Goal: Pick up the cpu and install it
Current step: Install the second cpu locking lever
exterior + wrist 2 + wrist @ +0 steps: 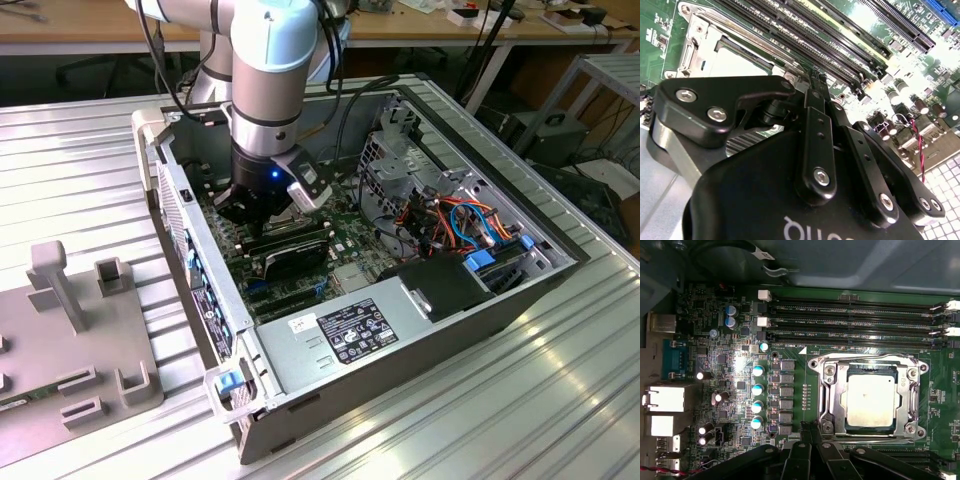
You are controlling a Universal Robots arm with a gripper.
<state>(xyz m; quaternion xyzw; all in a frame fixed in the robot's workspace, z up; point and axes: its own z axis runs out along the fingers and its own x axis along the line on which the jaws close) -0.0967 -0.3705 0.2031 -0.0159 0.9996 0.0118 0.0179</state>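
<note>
End effector [810, 432] closed, empty; cpu [871, 401] just beside its tips, seated in socket [867, 395]; likely light, rigid, fragile; grip by opposite edges only.

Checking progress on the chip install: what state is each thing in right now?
Chip: lying flat inside the socket, not held.
Socket frame: around the chip, on the board.
Hand: fingers together, holding nothing, beside the socket.
Memory slots: no sticks in them.
Computer case: side open, lying on the table.
</note>
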